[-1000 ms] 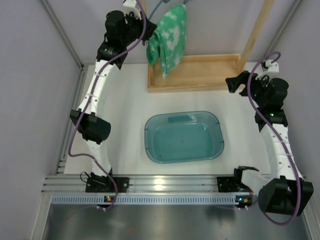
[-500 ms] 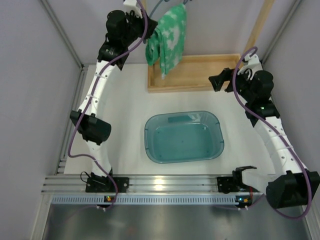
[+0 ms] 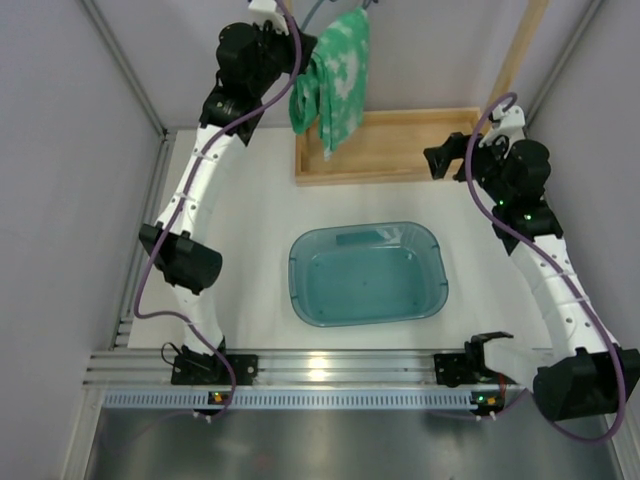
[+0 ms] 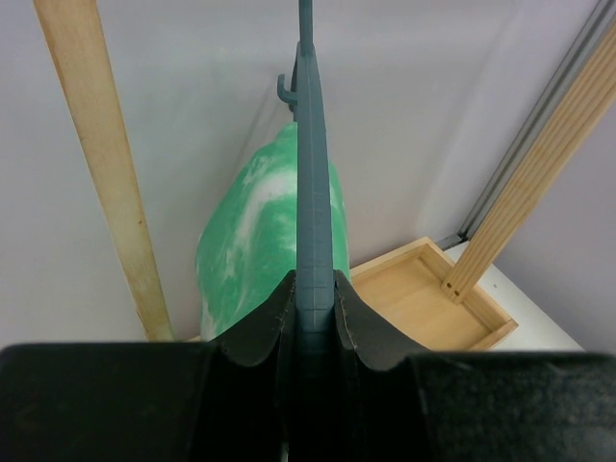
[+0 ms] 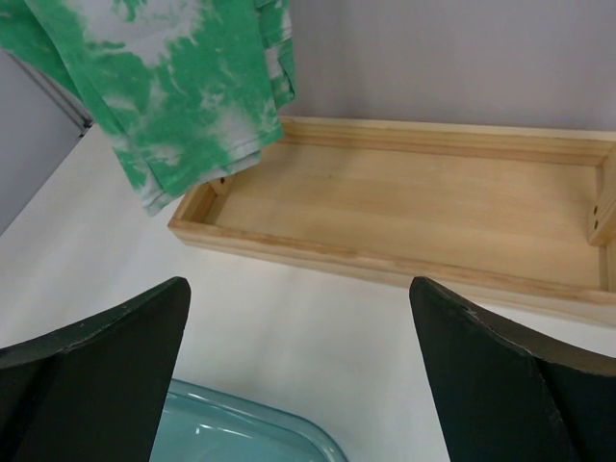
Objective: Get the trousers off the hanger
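Note:
The green and white tie-dye trousers hang from the grey-blue hanger at the top of the wooden rack. My left gripper is up beside them, shut on the hanger's rod, with the trousers just behind it. My right gripper is open and empty over the right end of the rack's base; the trousers' hem shows at its upper left.
The rack's wooden base tray lies at the back, with uprights rising from it. A translucent teal basin stands mid-table, its corner in the right wrist view. Grey walls close in on both sides.
My right arm swung from the far right toward the rack base, then shifted slightly. My left gripper moved a little upward.

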You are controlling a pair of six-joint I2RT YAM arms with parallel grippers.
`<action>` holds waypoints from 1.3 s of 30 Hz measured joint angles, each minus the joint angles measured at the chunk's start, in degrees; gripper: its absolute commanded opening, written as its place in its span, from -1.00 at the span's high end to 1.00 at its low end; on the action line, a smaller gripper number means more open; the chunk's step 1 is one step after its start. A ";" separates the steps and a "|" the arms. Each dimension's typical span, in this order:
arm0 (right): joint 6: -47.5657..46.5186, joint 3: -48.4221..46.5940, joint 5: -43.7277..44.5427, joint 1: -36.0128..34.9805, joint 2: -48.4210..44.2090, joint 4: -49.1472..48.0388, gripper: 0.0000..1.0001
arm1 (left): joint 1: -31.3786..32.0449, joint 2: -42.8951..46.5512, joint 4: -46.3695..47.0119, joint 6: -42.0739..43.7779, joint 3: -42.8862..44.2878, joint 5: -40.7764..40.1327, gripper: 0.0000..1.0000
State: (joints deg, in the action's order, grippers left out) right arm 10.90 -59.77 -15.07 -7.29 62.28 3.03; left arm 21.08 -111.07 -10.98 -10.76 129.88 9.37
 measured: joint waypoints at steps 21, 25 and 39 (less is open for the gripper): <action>-0.44 0.13 1.90 -0.04 -2.08 2.49 -0.99 | 0.13 1.99 -1.49 1.73 -2.23 1.49 0.16; -0.85 0.13 2.05 -0.04 -2.34 3.67 -0.99 | 0.13 1.75 -1.36 1.77 2.16 0.63 0.02; -2.40 0.11 3.04 -0.04 -2.43 6.84 -0.99 | 0.00 -1.22 1.05 4.02 11.04 -1.31 -0.30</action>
State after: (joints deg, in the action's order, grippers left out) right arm 8.49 -59.66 -12.03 -7.33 59.86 9.87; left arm 21.08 -112.29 -9.93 -6.74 140.92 8.05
